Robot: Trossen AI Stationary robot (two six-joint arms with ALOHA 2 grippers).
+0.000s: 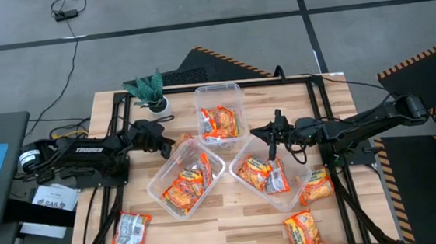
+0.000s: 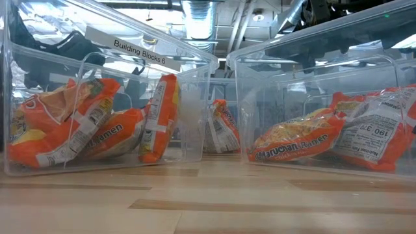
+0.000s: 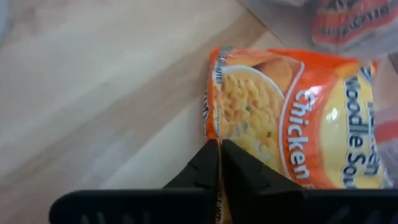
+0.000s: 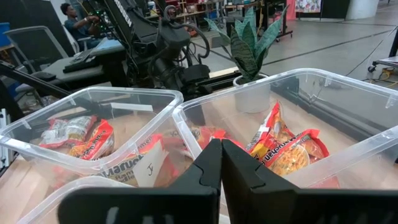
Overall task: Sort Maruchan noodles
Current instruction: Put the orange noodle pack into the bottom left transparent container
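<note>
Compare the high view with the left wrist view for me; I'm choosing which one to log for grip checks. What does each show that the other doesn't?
Only the high view shows the whole table, three clear tubs with packets inside, loose packets near the front edge, the potted plant, and the right gripper over the right-hand tub. Only the left wrist view shows the left gripper shut on the edge of an orange chicken noodle packet lying on the wood. Both share the left gripper and the wooden tabletop.

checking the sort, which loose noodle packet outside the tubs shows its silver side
The packet at the table's front-left corner; the two loose packets front-right show orange.
</note>
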